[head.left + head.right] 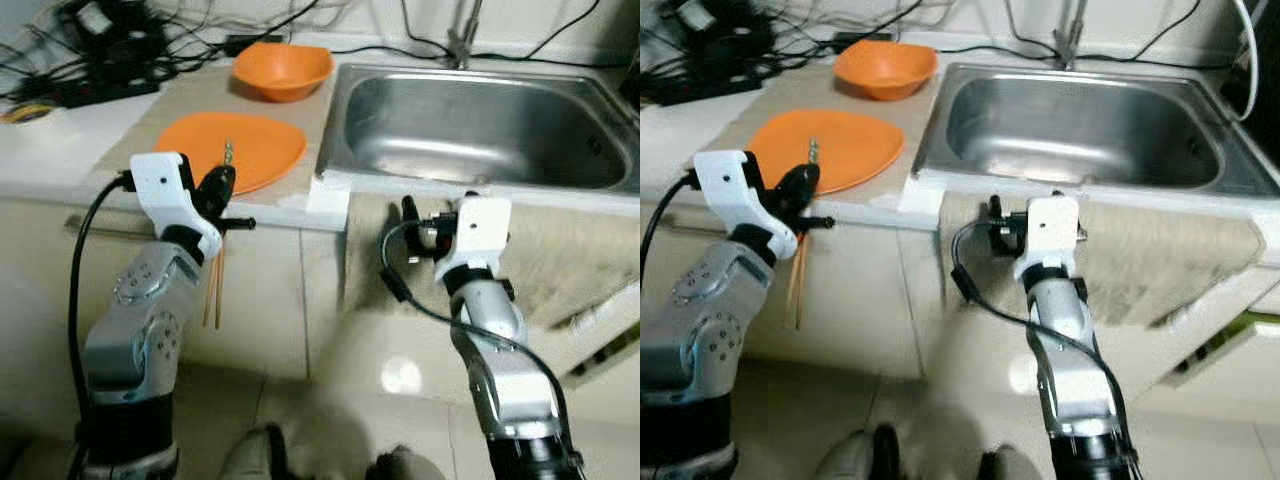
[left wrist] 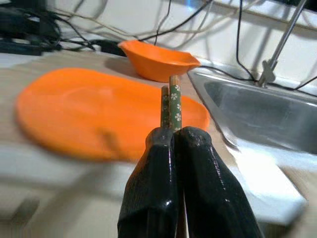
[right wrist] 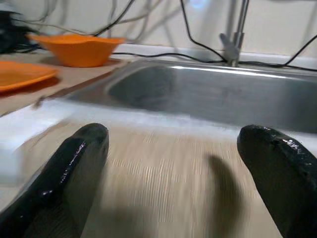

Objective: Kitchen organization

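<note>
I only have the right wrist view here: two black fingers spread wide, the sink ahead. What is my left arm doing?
Observer: The left gripper is shut on a pair of chopsticks, green with a small flower pattern at the top.
Operator: Where do they sit relative to the counter?
Observer: In the left eye view the chopsticks hang down past the counter edge in front of the cabinet, with the tips sticking up above the fingers beside the orange plate.
Operator: Anything else orange besides the bowl I see?
Observer: Just that plate; the orange bowl stands behind it, next to the sink.
</note>
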You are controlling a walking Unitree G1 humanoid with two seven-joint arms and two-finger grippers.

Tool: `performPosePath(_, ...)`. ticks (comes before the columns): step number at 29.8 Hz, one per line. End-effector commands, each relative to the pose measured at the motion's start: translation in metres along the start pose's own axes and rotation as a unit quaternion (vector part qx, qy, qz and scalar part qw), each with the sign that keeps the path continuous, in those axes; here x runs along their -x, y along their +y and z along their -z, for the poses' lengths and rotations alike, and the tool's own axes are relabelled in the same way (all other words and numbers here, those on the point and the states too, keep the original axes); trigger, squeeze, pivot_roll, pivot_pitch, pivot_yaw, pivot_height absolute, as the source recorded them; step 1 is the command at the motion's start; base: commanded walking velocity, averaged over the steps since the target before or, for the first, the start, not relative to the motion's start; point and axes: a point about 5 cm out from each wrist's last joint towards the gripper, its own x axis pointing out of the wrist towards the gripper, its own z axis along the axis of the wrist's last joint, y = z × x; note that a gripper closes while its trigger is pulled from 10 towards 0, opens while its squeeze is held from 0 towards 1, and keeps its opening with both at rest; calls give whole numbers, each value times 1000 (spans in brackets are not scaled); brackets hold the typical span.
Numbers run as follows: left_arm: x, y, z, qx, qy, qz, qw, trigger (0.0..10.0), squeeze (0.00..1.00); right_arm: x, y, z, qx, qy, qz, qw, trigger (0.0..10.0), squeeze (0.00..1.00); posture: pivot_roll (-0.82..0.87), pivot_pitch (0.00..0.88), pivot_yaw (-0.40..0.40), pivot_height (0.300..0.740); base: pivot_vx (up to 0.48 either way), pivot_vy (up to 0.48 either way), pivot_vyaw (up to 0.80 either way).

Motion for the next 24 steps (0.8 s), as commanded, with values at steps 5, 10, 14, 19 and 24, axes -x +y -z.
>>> performPosePath(5,-3,-2,-6,-5,-10,6,1000,0,0,1,-3,1,-1,4,5,1000,10000,0,-16,0,28,732,0,0,0)
performPosePath(10,-5,-3,-6,-17,-12,6,1000,0,0,1,-3,1,-1,4,5,1000,10000,0,-17,0,28,732,0,0,0)
performPosePath(14,-8,-2,-5,-23,-9,6,1000,0,0,0,-3,3,1,6,4,1000,10000,0,-17,0,28,732,0,0,0)
performPosePath(19,-12,5,5,-30,8,2,1000,0,0,-2,-7,14,-9,25,10,1000,10000,0,-18,0,30,732,0,0,0)
performPosePath(24,-21,17,53,-44,90,2,995,0,0,-6,-13,56,-18,95,17,995,10000,0,-12,0,28,732,0,0,0)
